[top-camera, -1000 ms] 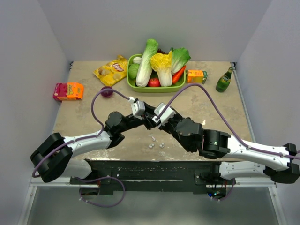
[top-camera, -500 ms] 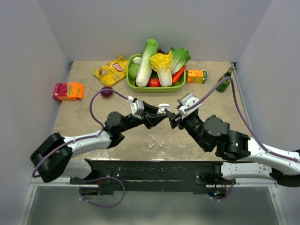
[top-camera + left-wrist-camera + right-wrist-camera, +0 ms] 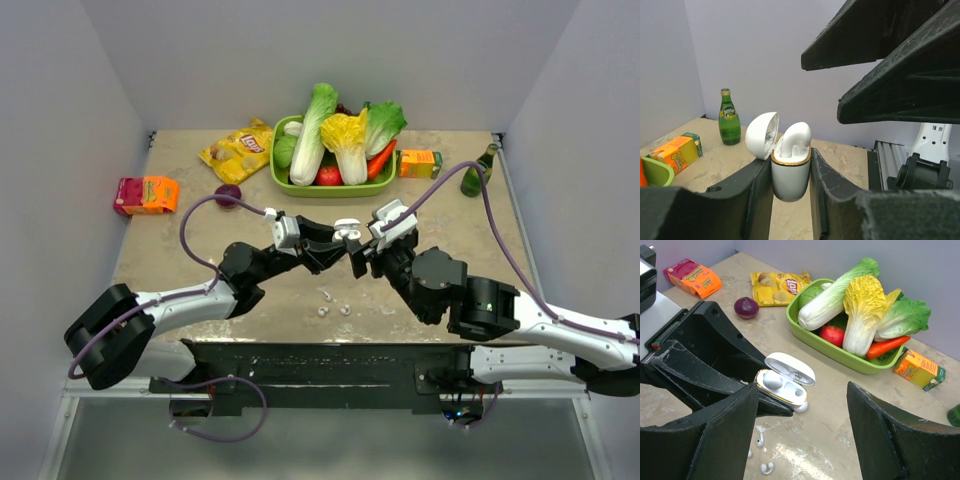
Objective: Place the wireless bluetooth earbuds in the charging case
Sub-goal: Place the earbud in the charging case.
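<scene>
My left gripper (image 3: 338, 246) (image 3: 790, 161) is shut on the white charging case (image 3: 347, 232) (image 3: 789, 175) (image 3: 786, 384) and holds it upright above the table, its lid open. One white earbud (image 3: 796, 136) (image 3: 772, 379) sits in the case; the other slot (image 3: 799, 391) is empty. My right gripper (image 3: 362, 262) (image 3: 802, 386) is open and empty, hovering just right of and above the case, its fingers (image 3: 900, 95) apart from it. Three loose earbuds (image 3: 327, 296) (image 3: 760, 441) lie on the table under the case.
A green tray (image 3: 283, 178) of vegetables stands at the back. A chips bag (image 3: 238, 150), a red onion (image 3: 227, 195) and a red-orange packet (image 3: 146, 194) lie to the left. A juice box (image 3: 420, 162) and a green bottle (image 3: 478, 172) stand at the back right.
My right gripper pulled back to the right from the case, then eased back toward it. My left gripper still holds the case, shifted slightly up.
</scene>
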Controlling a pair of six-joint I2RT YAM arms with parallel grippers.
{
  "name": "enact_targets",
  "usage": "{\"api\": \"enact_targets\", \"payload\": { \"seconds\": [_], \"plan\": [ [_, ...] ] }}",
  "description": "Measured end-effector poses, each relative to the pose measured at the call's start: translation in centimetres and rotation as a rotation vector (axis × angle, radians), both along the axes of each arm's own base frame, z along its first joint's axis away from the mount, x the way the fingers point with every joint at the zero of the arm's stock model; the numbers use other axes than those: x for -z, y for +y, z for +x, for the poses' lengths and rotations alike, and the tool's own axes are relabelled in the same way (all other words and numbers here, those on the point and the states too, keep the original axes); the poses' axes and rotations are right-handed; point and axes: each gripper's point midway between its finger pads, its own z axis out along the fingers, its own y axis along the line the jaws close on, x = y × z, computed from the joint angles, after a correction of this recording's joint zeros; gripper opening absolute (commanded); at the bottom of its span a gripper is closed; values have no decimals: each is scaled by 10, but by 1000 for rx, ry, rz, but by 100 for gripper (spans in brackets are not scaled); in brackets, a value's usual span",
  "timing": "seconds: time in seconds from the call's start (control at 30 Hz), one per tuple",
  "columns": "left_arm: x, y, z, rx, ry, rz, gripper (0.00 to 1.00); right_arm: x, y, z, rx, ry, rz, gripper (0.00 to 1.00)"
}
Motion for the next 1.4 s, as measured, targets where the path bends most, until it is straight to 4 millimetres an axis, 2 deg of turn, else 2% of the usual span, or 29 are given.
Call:
{"api": "enact_targets", "payload": {
  "seconds": [0.43,0.7,0.9,1.0,1.4],
  "plan": [
    [-5,3,-2,0,-14,-16,0,6,-4,6,28,11,0,74],
    [-2,3,-3,0,-9,-10,0,-2,0,5,13,1,45,75],
    [0,3,-3,0,-7,-7,0,13,11,11,13,23,0,75],
    [-2,5,-4,0,-10,-11,0,18,9,15,32,34,1,75],
    [-7,9,-6,-13,-17,-29,0,12,-1,18,45,44,54,75]
  ]
}}
